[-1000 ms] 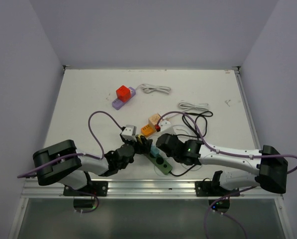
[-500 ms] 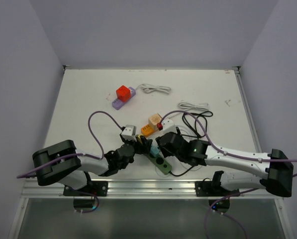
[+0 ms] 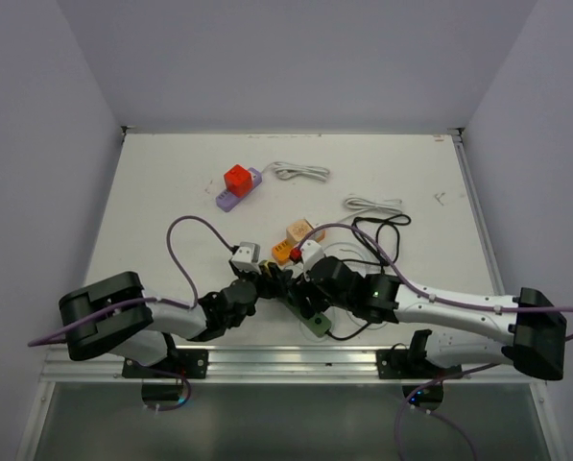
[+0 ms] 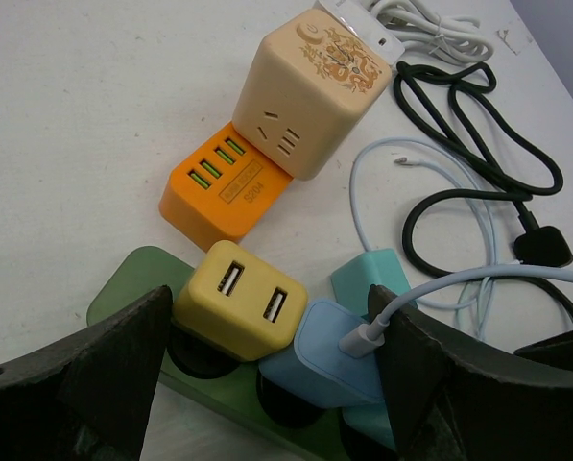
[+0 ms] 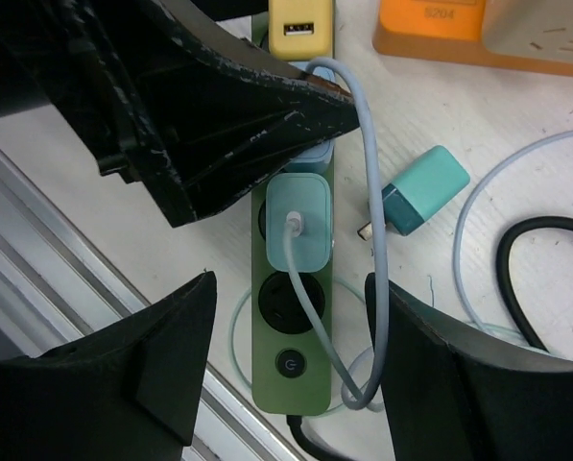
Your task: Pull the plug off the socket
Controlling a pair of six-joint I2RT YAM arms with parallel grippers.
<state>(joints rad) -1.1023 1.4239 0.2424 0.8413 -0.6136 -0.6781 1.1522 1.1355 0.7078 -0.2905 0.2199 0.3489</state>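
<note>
Light-blue charger plug [image 5: 300,230] sits seated in the green power strip [image 5: 272,336], near the middle of the counter's [image 4: 94,115] near edge. It is just ahead of the right jaws, which stand released and empty astride the strip. The left jaws bracket the plug and the yellow charger [image 4: 238,298] beside it; whether they clamp I cannot tell.

Risks: closing on the pale USB cable [image 5: 377,240] would likely pull out the lead, not the plug. An unbraced strip may lift along. The left finger [image 5: 228,125], lying just beside the plug, could be struck.

Counted: one strip, three chargers seated in it, one loose teal adapter [image 5: 420,192], one orange USB block [image 4: 214,192] touching one cream cube socket [image 4: 315,91], one black cable [image 4: 478,125].
</note>
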